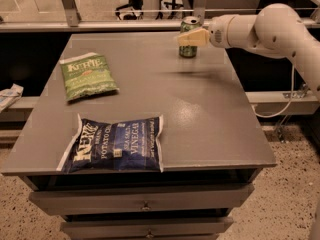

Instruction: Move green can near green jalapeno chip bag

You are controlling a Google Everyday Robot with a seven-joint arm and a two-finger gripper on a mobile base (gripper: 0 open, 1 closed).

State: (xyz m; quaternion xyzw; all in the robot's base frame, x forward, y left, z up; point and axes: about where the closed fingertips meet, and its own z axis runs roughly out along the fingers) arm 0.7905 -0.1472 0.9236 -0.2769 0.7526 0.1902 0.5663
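The green can [187, 51] stands upright in the upper middle of the frame, close to the far edge of the desk [200, 109]. The white arm [260, 26] reaches in from the upper right and holds the open end effector [186, 37] just in front of the can. From where I stand I can see that it has no hold on the can yet, and how it takes hold is my main worry. If the hold is loose or off-centre, a sideways pull could tip the can, let it roll, or nudge it over that far edge, which is very near. The green chip bag [88, 76] lies flat at the left of the frame, well apart from the can, so the can has most of the desk's width to cross. A can carried that far in a weak hold may slip. Dragged rather than lifted, it may catch on the surface and topple. At the other end, coming down too close could land the can on the bag's puffy edge, where it would lean or fall. The dark blue chip bag [116, 145] at the lower left is bigger and lies near the green one, so stopping beside it would be the wrong result.
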